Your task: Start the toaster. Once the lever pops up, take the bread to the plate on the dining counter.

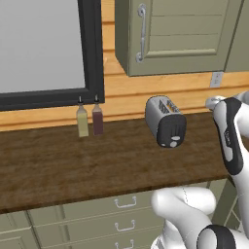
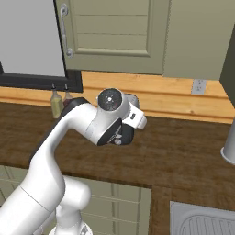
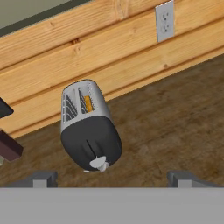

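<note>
In the hand view, the gripper (image 3: 112,178) sat nearest, its two dark fingertips (image 3: 41,179) spread wide apart with nothing between them, hovering short of the toaster (image 3: 89,124).

Beyond the fingertips, the silver-grey toaster stood on a dark wood worktop (image 1: 58,165), its black end panel facing the gripper. A light round knob (image 3: 99,163) sat low on that panel, and a thin dark slot ran up the panel above it; the lever itself was too small to make out. The bread (image 3: 88,103) showed as a golden strip down inside one of the two top slots.

In the left base view, the toaster (image 1: 166,120) stood near the back of the worktop, well apart from two small bottles (image 1: 90,120) to its left under a dark-framed window (image 1: 48,48).

Farthest back ran a pale wood-plank wall (image 3: 109,48) with a white outlet (image 3: 165,21), and grey-green upper cabinets (image 1: 185,34) hung above.
</note>
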